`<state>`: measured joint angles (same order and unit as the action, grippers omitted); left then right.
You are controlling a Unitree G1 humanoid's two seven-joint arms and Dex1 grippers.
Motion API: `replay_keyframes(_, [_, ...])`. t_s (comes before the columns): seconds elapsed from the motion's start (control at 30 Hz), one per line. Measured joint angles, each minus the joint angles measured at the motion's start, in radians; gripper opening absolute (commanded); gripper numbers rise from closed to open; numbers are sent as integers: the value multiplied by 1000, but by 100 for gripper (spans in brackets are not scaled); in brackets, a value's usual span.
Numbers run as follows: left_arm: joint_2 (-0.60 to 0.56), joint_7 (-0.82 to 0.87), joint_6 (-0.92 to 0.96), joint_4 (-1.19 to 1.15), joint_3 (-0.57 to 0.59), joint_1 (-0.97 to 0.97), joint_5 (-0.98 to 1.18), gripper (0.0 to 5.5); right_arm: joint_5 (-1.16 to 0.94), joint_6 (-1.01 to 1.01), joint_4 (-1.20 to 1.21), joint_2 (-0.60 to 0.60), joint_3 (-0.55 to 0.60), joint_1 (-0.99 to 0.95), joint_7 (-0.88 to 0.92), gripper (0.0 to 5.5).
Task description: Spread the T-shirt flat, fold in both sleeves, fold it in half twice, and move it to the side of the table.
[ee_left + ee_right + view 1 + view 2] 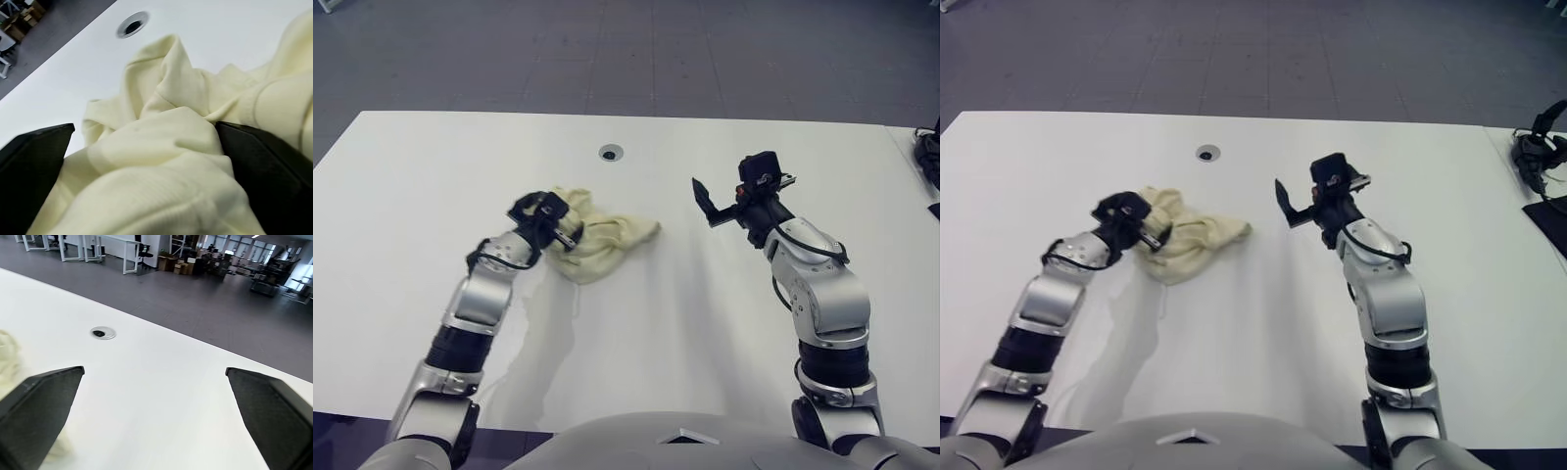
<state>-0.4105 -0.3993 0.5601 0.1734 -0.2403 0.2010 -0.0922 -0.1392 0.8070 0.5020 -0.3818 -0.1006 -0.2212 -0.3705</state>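
On the table (411, 176) the left gripper (558, 227) is down at the T-shirt's 9 o'clock edge; its fingers (34, 152) stand apart with a bunch of cloth between them, and I judge them spread around the fabric, not clamped on it. The T-shirt (607, 240) lies at about 10 o'clock from the table's middle, a pale yellow crumpled heap with one point of cloth running out toward 3 o'clock; no sleeve, collar or hem can be told apart in it. A grommet (611, 152) sits in the tabletop at the heap's 12 o'clock, near but not touching. The right gripper (744, 196) hangs above bare tabletop at the heap's 3 o'clock, well apart from it; its fingers (39, 401) are wide apart and hold nothing. Cables (1538, 157) lie at the far right edge.

By my reading the task is at its very start; nothing is spread, so flattening is the step in hand. Both sleeve folds, the two halvings and the move to the table's side are all left to do. The next move likely calls for each gripper to take an edge and draw the cloth apart.
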Motion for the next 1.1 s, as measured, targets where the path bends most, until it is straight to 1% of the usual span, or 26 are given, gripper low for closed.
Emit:
replay_keyframes(0.1, [76,20,94,118,-47,-51,15,538,-60,12,86,-141,-81,49,-183,540])
replay_keyframes(0.2, [139,47,182,199,-82,-66,17,538,-115,25,174,-250,-99,75,-302,540])
replay_keyframes(0.33, [161,71,250,259,-84,-56,15,538,-133,16,248,-376,-100,87,-396,540])
replay_keyframes(0.47, [160,72,309,322,-49,-20,20,538,-68,-66,266,-497,-131,120,-442,540])
replay_keyframes(0.57, [170,72,362,367,2,15,55,538,6,-141,257,-528,-167,134,-439,540])
replay_keyframes(0.67, [188,73,414,411,51,58,87,538,89,-202,215,-533,-220,159,-414,540])
replay_keyframes(0.7, [191,75,430,423,65,74,92,540,117,-219,200,-530,-236,164,-402,519])
replay_keyframes(0.77, [189,82,448,434,91,101,97,540,163,-253,178,-517,-262,170,-377,499])
replay_keyframes(0.8, [188,83,456,435,98,107,98,540,180,-268,173,-512,-270,174,-369,479])
replay_keyframes(0.83, [185,84,463,435,103,109,99,540,198,-281,167,-506,-275,177,-361,456])
replay_keyframes(1.1, [161,102,485,455,111,109,125,540,278,-344,155,-487,-282,207,-342,328])
